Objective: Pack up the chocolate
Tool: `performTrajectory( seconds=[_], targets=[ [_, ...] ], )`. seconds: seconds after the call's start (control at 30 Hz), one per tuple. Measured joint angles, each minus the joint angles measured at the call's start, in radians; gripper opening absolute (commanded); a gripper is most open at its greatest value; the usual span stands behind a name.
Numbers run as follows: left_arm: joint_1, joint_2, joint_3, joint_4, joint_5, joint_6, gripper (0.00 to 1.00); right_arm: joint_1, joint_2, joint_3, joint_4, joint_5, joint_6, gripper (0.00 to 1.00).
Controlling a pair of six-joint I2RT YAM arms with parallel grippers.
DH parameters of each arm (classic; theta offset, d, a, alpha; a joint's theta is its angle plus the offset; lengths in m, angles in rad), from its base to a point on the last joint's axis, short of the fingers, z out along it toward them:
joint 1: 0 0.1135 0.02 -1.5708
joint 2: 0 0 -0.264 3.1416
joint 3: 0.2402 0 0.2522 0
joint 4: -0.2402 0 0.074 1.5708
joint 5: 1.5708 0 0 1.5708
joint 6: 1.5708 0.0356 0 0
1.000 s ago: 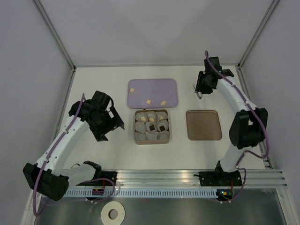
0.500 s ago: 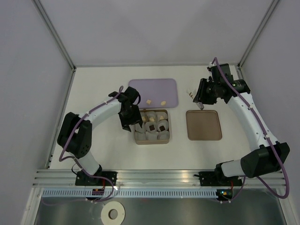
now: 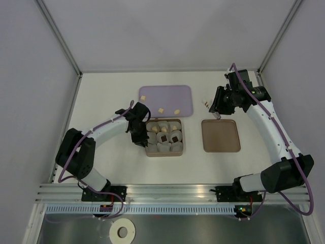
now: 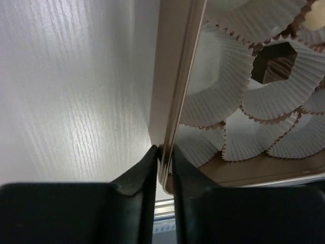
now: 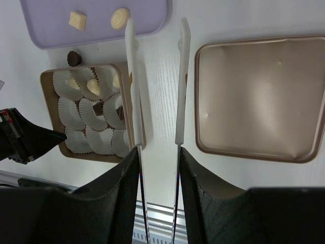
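Task's things: tiny square bite-size chocolate pieces, pale cream and dark brown. Three pale ones [image 3: 160, 110] are seen on the flat lilac plastic tray [image 3: 172, 94]. Approx. five more, pale and dark [image 3: 164, 137], are seated in white crinkled paper cups [image 4: 218, 76] inside the shallow square tan tin [image 3: 165, 154]. One dark bit [image 5: 74, 57], prob. another piece, is seen loose on the white worktop [image 3: 101, 91], just beside the tin's far corner.

Left pincer [image 4: 163, 152] is clenched on the tin's left wall, one finger inside, one outside. Right pincer [image 5: 157, 23] is released, w/ nothing betw. its long white fingers [image 5: 133, 91]. It hangs over the worktop betw. the tin and the flat brown square lid [image 3: 220, 135].

Handling, as judged: pieces are light, stiff, prob. smooth and a bit slippery. Dents or smears are risked if squeezed hard. Each is best taken across two opposite flat sides, low down, w/ gentle closure. Cups are flimsy and easily shifted, so the tin is prob. being steadied.

No brand, label or writing can be read anywhere.
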Motion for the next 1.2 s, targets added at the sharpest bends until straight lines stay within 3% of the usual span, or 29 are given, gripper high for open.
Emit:
performTrajectory(
  seconds=[0.07,0.17,0.57,0.6,0.7,0.8,0.9,0.93,1.13,1.2],
  targets=[
    [-0.008,-0.002,-0.003,0.010,0.000,0.018,0.08,0.000,0.000,0.000,-0.002,0.000,0.000,0.41],
    [-0.025,-0.033,-0.034,0.028,-0.002,0.043,0.03,0.005,-0.001,0.000,-0.003,0.000,0.000,0.41],
    [-0.180,-0.214,-0.182,-0.035,0.009,0.101,0.06,0.063,-0.023,-0.051,0.020,0.004,-0.002,0.41],
    [-0.189,-0.222,-0.182,-0.049,0.008,0.101,0.09,0.074,-0.023,-0.055,0.021,0.008,-0.003,0.41],
    [-0.196,-0.254,-0.186,-0.091,-0.001,0.098,0.32,0.120,-0.021,-0.055,0.028,0.019,-0.005,0.42],
    [-0.195,-0.301,-0.187,-0.125,-0.007,0.075,0.48,0.188,-0.005,-0.044,0.029,0.034,-0.005,0.43],
    [-0.196,-0.336,-0.178,-0.167,-0.010,0.041,0.59,0.262,0.040,-0.007,0.028,0.054,-0.003,0.43],
    [-0.196,-0.344,-0.167,-0.189,-0.011,0.028,0.71,0.293,0.064,0.014,0.026,0.064,0.000,0.43],
    [-0.196,-0.435,-0.009,-0.353,-0.054,-0.086,0.82,0.478,0.244,0.192,-0.004,0.166,0.044,0.44],
    [-0.196,-0.485,0.044,-0.400,-0.072,-0.132,0.91,0.536,0.319,0.269,-0.022,0.195,0.074,0.45]
  ],
)
